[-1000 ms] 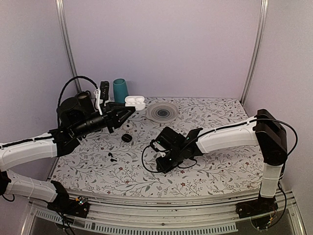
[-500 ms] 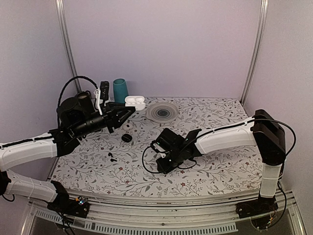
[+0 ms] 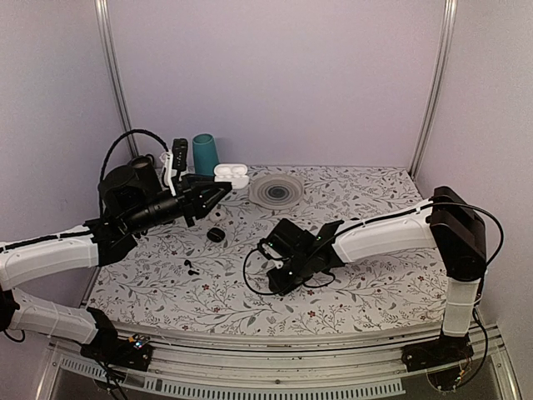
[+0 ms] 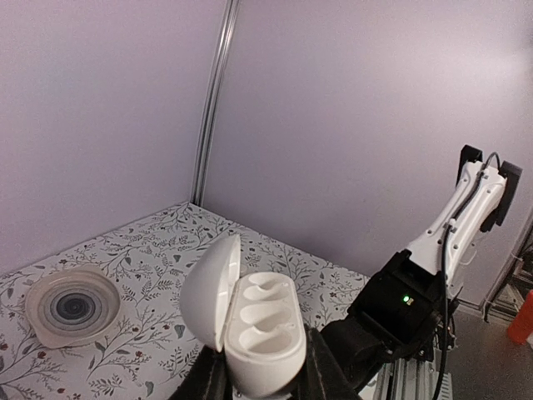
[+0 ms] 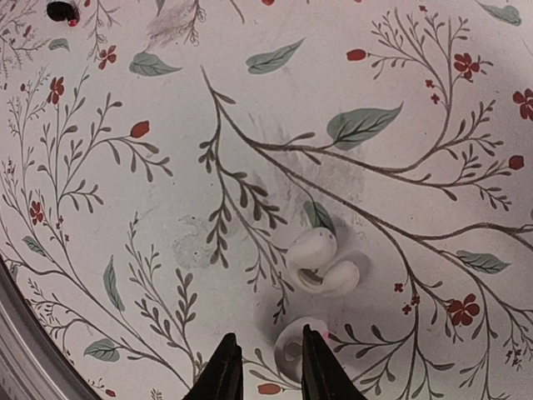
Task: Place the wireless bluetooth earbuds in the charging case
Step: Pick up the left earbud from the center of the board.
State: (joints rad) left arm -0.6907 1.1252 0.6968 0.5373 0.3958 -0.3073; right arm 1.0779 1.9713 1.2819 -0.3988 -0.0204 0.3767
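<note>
**Q:** Entry one, the left gripper (image 4: pixel 265 377)?
**A:** Black two-finger jaws, drawn almost together and clamped on the lower body of the glossy white pebble-shaped charging case (image 4: pixel 260 327). The case is held in the air over the far-left part of the table. Its lid is hinged open and both moulded wells are showing.

**Q:** Entry two, the right gripper (image 5: pixel 268 340)?
**A:** Black fingers set narrow, tips pointing down near the middle of the table. A tiny white stemmed earbud (image 5: pixel 287 350) sits between the tips, against one finger. It is not pinched yet, and the fingers hide part of it.

**Q:** Next item outward from that?
**A:** A second white earbud (image 5: pixel 321 262), lying loose on the pale floral-printed tablecloth (image 5: pixel 125 150). It is just beyond the fingertips and not touching them.

**Q:** Further out?
**A:** A tiny black bud-like piece (image 3: pixel 188 266) on the cloth toward the left arm's side, well apart from both grippers and too small to detail. A small round black object (image 3: pixel 216 235) on the cloth, nearer the camera than the raised case.

**Q:** Back edge?
**A:** A clear ribbed round dish (image 3: pixel 276 190) on the cloth, just beside the raised case in the top view. A teal cylindrical cup (image 3: pixel 205 153), upright in the far-left corner.
</note>
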